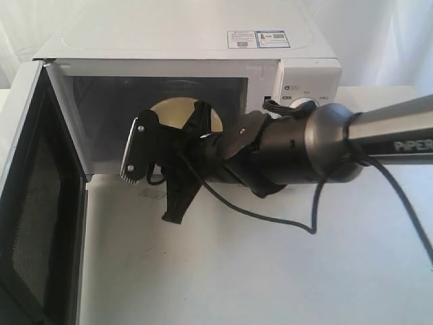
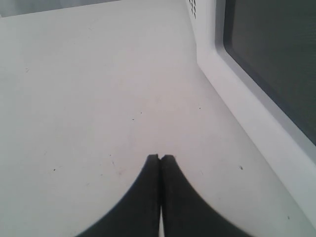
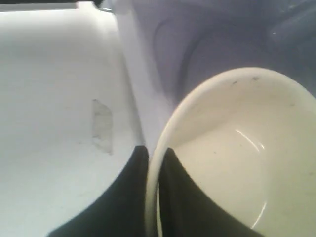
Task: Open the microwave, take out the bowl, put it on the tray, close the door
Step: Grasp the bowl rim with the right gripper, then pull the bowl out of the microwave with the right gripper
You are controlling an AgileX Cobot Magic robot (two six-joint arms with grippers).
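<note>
Two arms are shown, only one loaded. In the exterior view, the door stands open at 9 o'clock of the microwave, and the bowl is held at the cavity mouth by the right gripper. In the left wrist view, the left gripper is closed on nothing above the table. In the right wrist view, the bowl's rim is pinched between narrow jaws; it should be drawn out slowly toward 6 o'clock.

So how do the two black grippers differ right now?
The left black gripper is shut on nothing; the right black gripper is shut on the small cream bowl. The left sits over the white table beside the open white door; the right is at the mouth of the white microwave. Both are shut.
</note>
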